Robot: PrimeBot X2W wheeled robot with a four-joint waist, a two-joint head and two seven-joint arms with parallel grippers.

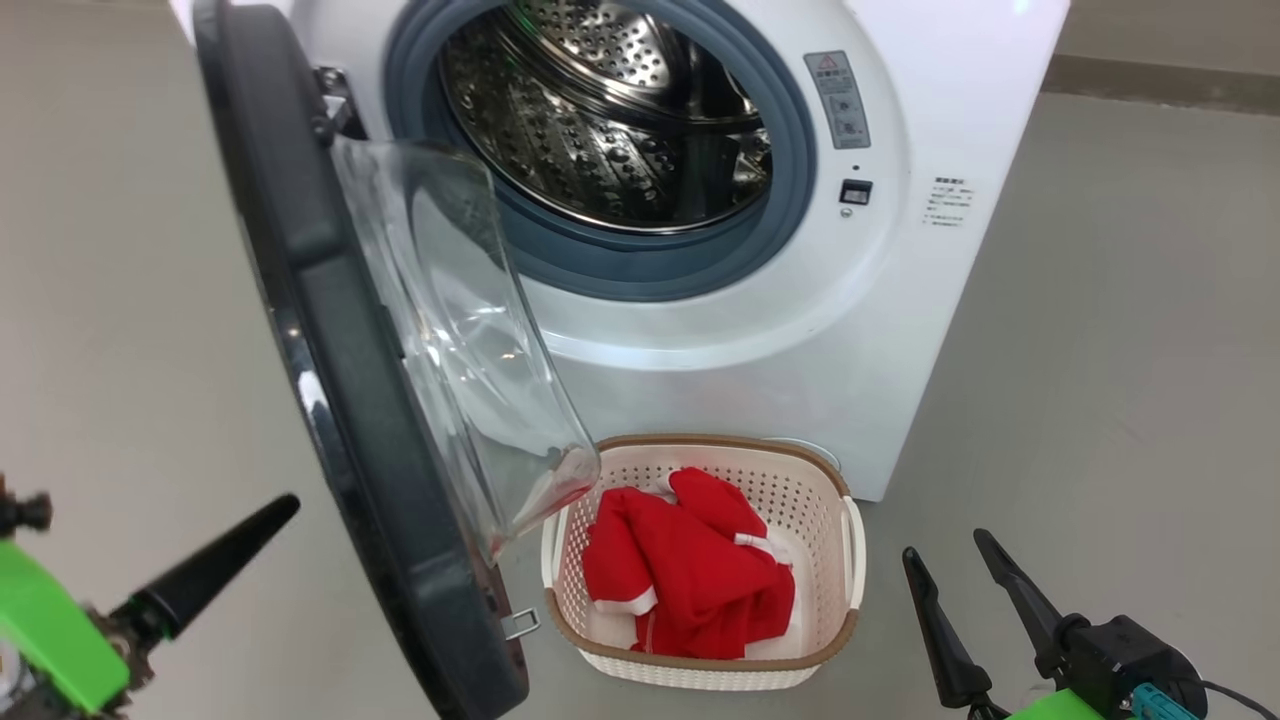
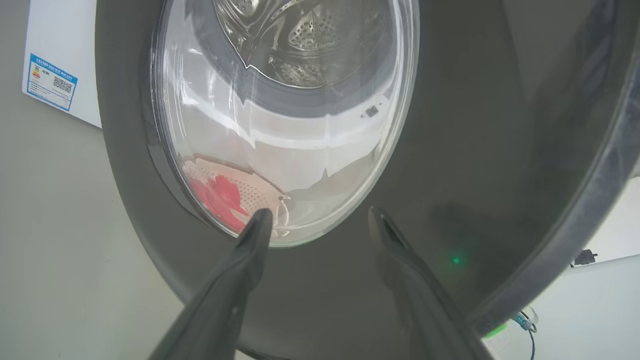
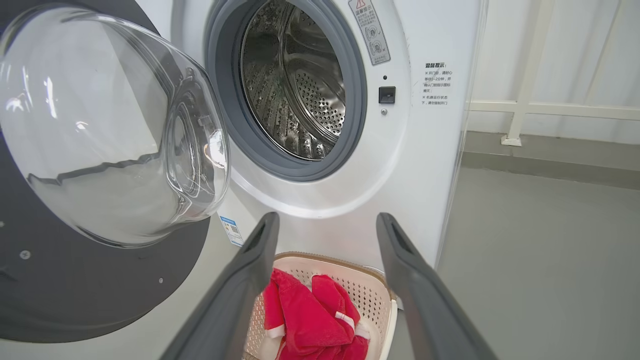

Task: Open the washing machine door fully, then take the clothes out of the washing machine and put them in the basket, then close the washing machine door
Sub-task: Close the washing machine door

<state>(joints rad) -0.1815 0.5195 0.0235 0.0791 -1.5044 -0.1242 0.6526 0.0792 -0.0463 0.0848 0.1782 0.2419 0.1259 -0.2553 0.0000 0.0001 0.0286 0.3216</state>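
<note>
The washing machine [image 1: 900, 300] stands with its steel drum [image 1: 600, 110] bare. The washing machine door [image 1: 340, 400] hangs open to the left, glass bowl [image 1: 460, 330] facing the drum. Below it the basket [image 1: 805, 490] holds the red clothes [image 1: 690, 580]. My left gripper [image 2: 318, 215] is open and empty, close to the door's outer black face [image 2: 450, 150]; one of its fingers [image 1: 215, 565] shows left of the door. My right gripper [image 1: 950, 550] stands open and empty to the right of the basket, above the clothes [image 3: 305, 320] in the right wrist view.
Grey floor surrounds the machine on both sides. A white rail [image 3: 525, 100] runs along the wall behind, to the machine's right. A blue sticker [image 2: 50, 82] marks the machine's side. The door latch [image 1: 520, 625] juts out beside the basket.
</note>
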